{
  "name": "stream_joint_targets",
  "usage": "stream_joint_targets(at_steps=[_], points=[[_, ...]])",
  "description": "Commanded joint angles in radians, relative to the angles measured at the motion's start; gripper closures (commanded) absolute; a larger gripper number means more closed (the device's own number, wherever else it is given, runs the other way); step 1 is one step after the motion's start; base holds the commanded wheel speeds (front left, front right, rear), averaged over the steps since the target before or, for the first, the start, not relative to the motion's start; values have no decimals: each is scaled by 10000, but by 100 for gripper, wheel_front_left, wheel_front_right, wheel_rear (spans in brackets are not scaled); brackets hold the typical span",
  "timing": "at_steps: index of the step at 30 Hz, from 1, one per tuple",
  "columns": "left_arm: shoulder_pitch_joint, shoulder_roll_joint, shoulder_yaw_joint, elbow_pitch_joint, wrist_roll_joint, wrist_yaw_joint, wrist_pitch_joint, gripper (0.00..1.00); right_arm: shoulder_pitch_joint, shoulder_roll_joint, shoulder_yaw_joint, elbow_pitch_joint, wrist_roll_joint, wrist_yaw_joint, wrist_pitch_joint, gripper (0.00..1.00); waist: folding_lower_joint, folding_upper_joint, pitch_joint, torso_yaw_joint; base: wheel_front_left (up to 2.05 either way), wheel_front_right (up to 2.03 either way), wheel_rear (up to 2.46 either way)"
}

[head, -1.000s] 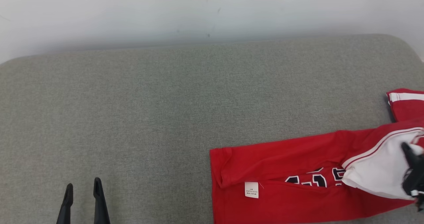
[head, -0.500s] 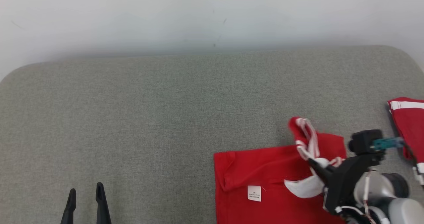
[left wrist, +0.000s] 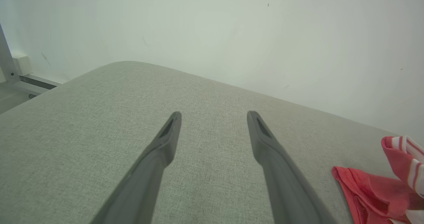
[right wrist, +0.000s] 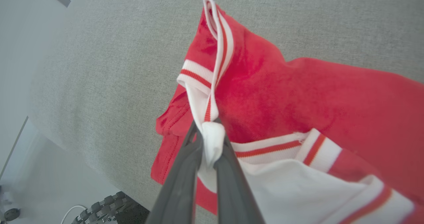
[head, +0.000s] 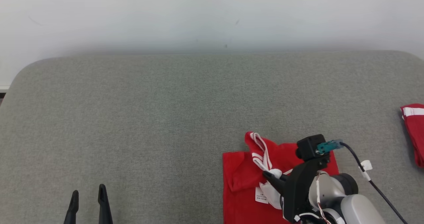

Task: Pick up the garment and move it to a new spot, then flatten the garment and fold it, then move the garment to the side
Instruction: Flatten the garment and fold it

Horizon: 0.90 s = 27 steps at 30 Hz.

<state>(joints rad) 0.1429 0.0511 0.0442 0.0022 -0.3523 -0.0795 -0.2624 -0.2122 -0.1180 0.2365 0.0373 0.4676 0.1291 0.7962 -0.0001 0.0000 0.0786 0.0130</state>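
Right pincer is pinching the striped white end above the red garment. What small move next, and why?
Probably lower the right pincer and lay that end on the garment before opening. It is shut on the white ribbed cloth, lifted and bunched over the flat red layer on the grey cushion; the left pincer is open, apart from the cloth.

Two garments (head: pixel 238 171) (head: pixel 415 131) (both red), two hands (head: pixel 88 189) (head: pixel 267 176).

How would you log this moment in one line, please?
step: fold | right gripper: shut on garment trim, above its red body | left gripper: open, empty, over cushion
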Motion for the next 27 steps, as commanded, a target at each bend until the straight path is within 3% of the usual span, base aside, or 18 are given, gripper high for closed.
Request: stream_joint_targets(at_steps=[1, 14, 15, 16, 17, 27], points=[[83, -12, 8, 12, -25, -17, -24, 0, -76, 45, 78, 85, 119, 21, -52, 100, 1, 0, 15, 93, 0, 0, 0], [-144, -12, -47, 107, -10, -49, -24, 0, -749, 405, 799, 1405, 351, 21, -606, 100, 1, 0, 177, 384, 0, 0, 0], [-154, -12, -55, 118, -11, -47, -24, 0, -788, 415, 825, 1473, 375, 21, -659, 84, 1, 0, 179, 394, 0, 0, 0], [-158, -12, -60, 129, -14, -44, -24, 0, -831, 418, 857, 1501, 397, 21, -710, 61, 1, 0, 180, 399, 0, 0, 0], [-157, -12, -52, 138, -18, -35, -24, 0, -865, 417, 836, 1507, 416, 21, -805, 0, 1, 0, 177, 397, 0, 0, 0], [-91, -12, 131, 45, 27, -3, -24, 0, -940, 154, 133, 620, 702, 21, -1757, 0, 1, 0, 34, 130, 0, 0, 0]])
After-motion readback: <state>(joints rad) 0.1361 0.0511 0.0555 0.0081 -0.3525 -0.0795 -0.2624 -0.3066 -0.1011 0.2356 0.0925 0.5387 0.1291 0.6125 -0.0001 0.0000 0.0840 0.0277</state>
